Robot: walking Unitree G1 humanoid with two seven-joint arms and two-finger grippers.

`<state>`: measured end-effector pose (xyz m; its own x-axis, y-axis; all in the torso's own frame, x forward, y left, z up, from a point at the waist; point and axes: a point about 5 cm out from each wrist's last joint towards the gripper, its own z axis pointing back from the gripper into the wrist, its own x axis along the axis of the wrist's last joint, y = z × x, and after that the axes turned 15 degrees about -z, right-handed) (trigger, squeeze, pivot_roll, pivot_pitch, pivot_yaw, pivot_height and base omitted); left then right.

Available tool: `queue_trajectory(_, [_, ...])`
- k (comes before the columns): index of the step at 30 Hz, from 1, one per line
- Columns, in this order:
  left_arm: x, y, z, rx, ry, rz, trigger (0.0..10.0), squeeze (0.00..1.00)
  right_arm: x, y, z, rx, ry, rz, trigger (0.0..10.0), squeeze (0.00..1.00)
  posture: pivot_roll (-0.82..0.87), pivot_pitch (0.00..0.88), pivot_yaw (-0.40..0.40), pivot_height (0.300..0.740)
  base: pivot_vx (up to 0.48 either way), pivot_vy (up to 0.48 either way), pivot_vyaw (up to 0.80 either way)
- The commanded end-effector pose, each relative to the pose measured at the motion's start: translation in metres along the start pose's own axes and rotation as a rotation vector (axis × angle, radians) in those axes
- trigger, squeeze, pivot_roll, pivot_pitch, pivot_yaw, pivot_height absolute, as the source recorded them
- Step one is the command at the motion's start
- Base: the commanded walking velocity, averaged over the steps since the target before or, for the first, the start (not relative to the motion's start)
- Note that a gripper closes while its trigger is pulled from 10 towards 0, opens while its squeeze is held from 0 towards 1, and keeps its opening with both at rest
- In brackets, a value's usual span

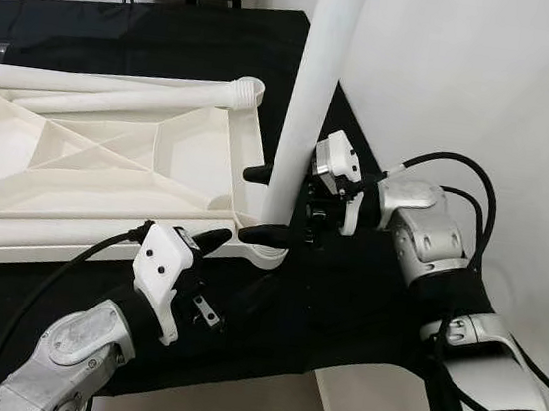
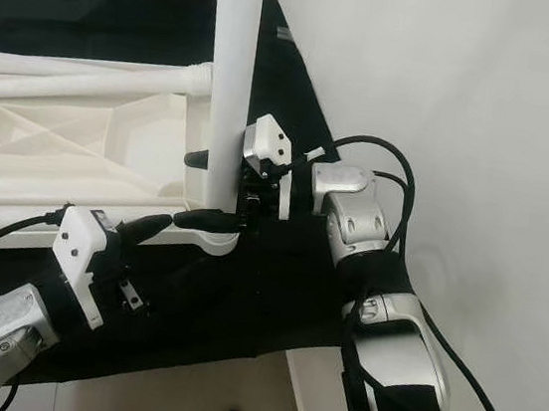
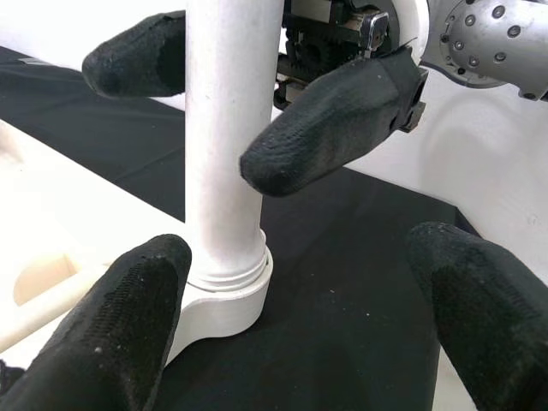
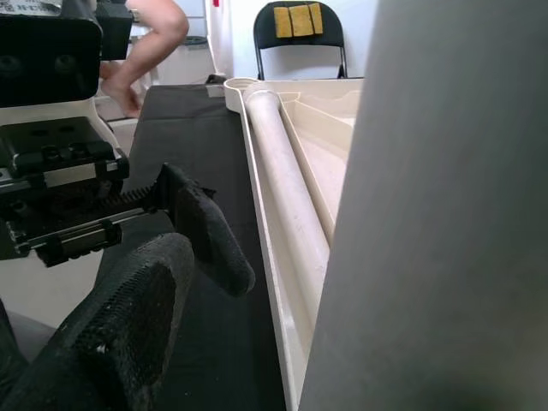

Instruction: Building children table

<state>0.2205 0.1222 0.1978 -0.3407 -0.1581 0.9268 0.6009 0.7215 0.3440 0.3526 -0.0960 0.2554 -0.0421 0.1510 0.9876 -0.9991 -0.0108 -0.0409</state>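
A white plastic tabletop (image 1: 110,160) lies upside down on a black-covered table. One white leg (image 1: 314,90) stands upright in the near right corner socket (image 1: 268,255). My right gripper (image 1: 263,204) reaches in from the right, low on this leg. It is open, with one finger on each side of the leg and a gap beside the finger in the right wrist view. My left gripper (image 1: 218,259) hovers open just in front of the socket (image 3: 227,300). Its fingertips (image 3: 111,334) point at the leg's base and hold nothing.
Loose white legs (image 1: 117,98) lie along the tabletop's far edge, and another lies along the near edge (image 1: 51,230). The far right corner socket (image 1: 249,89) holds no leg. A white wall (image 1: 490,82) runs close on the right. A folding chair (image 4: 300,34) and a person's leg (image 4: 145,43) are beyond the table.
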Motion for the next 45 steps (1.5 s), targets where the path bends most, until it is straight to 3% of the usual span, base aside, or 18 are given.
queue_trajectory(1, [0.000, -0.003, 0.001, -0.010, 0.002, 0.011, 10.0, 0.00, 0.003, 0.002, -0.008, 0.059, 0.019, 0.023, 10.0, 0.00, 0.09, 0.202, -0.102, 0.740, 0.000, 0.000, 0.00])
queue_trajectory(2, [0.000, -0.003, 0.001, -0.012, 0.002, 0.011, 10.0, 0.00, 0.000, 0.001, -0.008, 0.094, 0.034, 0.002, 0.0, 0.00, 0.09, 0.201, -0.103, 0.740, 0.000, 0.000, 0.00])
queue_trajectory(13, [0.000, -0.006, 0.001, -0.015, 0.002, 0.016, 10.0, 0.00, -0.010, 0.000, -0.007, 0.089, 0.019, -0.018, 0.0, 0.00, 0.09, 0.200, -0.106, 0.740, 0.000, 0.000, 0.00])
queue_trajectory(15, [0.000, -0.006, 0.002, -0.014, 0.001, 0.016, 10.0, 0.00, -0.020, -0.005, -0.006, -0.097, -0.039, -0.034, 0.0, 0.00, 0.08, 0.200, -0.111, 0.740, 0.000, 0.000, 0.00])
queue_trajectory(16, [0.000, -0.006, 0.002, -0.014, 0.001, 0.016, 10.0, 0.00, -0.020, -0.005, -0.006, -0.097, -0.039, -0.034, 0.0, 0.00, 0.08, 0.200, -0.111, 0.740, 0.000, 0.000, 0.00])
queue_trajectory(17, [0.000, -0.006, 0.002, -0.013, 0.001, 0.016, 10.0, 0.00, -0.032, -0.007, -0.006, -0.257, -0.077, -0.088, 0.0, 0.00, 0.08, 0.200, -0.111, 0.740, 0.000, 0.000, 0.00])
queue_trajectory(18, [0.000, -0.006, 0.002, -0.013, 0.001, 0.016, 10.0, 0.00, -0.032, -0.007, -0.006, -0.257, -0.077, -0.088, 0.0, 0.00, 0.08, 0.200, -0.111, 0.740, 0.000, 0.000, 0.00])
queue_trajectory(19, [0.000, -0.005, 0.002, -0.013, 0.001, 0.015, 10.0, 0.00, -0.047, -0.004, -0.011, -0.400, -0.092, -0.105, 0.0, 0.00, 0.08, 0.202, -0.111, 0.740, 0.000, 0.000, 0.00])
queue_trajectory(21, [0.000, -0.005, 0.002, -0.013, 0.001, 0.014, 10.0, 0.00, -0.051, -0.004, -0.012, -0.428, -0.094, -0.104, 0.0, 0.00, 0.08, 0.202, -0.111, 0.740, 0.000, 0.000, 0.00])
queue_trajectory(22, [0.000, -0.005, 0.002, -0.017, 0.001, 0.016, 10.0, 0.00, -0.073, 0.000, -0.021, -0.673, -0.094, -0.184, 0.0, 0.00, 0.07, 0.214, -0.093, 0.740, 0.000, 0.000, 0.00])
queue_trajectory(23, [0.000, -0.005, 0.002, -0.017, 0.001, 0.016, 10.0, 0.00, -0.073, 0.000, -0.021, -0.673, -0.094, -0.184, 0.0, 0.00, 0.07, 0.214, -0.093, 0.740, 0.000, 0.000, 0.00])
queue_trajectory(24, [0.000, -0.004, 0.002, -0.019, 0.002, 0.017, 10.0, 0.00, -0.089, 0.005, -0.024, -0.857, -0.084, -0.237, 0.0, 0.00, 0.07, 0.214, -0.093, 0.740, 0.000, 0.000, 0.00])
queue_trajectory(25, [-0.001, -0.004, 0.002, -0.023, 0.002, 0.018, 10.0, 0.00, -0.095, 0.014, -0.031, -0.901, -0.049, -0.191, 0.0, 0.00, 0.06, 0.205, -0.087, 0.740, 0.000, 0.000, 0.00])
queue_trajectory(35, [-0.001, -0.005, 0.002, -0.023, 0.001, 0.019, 10.0, 0.00, -0.087, 0.009, -0.034, -0.859, -0.058, -0.159, 0.0, 0.00, 0.08, 0.207, -0.099, 0.740, 0.000, 0.000, 0.00])
queue_trajectory(36, [-0.002, -0.003, 0.003, -0.016, 0.005, 0.015, 10.0, 0.00, -0.085, 0.008, -0.034, -0.858, -0.055, -0.155, 9.4, 0.00, 0.08, 0.207, -0.099, 0.740, 0.000, 0.000, 0.00])
queue_trajectory(37, [-0.002, -0.002, 0.004, -0.011, 0.007, 0.010, 10.0, 0.00, -0.080, 0.009, -0.036, -0.815, -0.074, -0.156, 10.0, 0.00, 0.09, 0.207, -0.094, 0.740, 0.000, 0.000, 0.00])
queue_trajectory(38, [-0.002, -0.001, 0.004, -0.008, 0.008, 0.007, 10.0, 0.00, -0.076, 0.010, -0.037, -0.785, -0.089, -0.158, 10.0, 0.91, 0.09, 0.207, -0.094, 0.740, 0.000, 0.000, 0.00])
queue_trajectory(45, [-0.001, -0.003, 0.001, -0.020, 0.000, 0.014, 10.0, 0.00, -0.040, 0.013, -0.042, -0.490, -0.146, -0.045, 10.0, 1.00, 0.09, 0.206, -0.095, 0.740, 0.000, 0.000, 0.00])
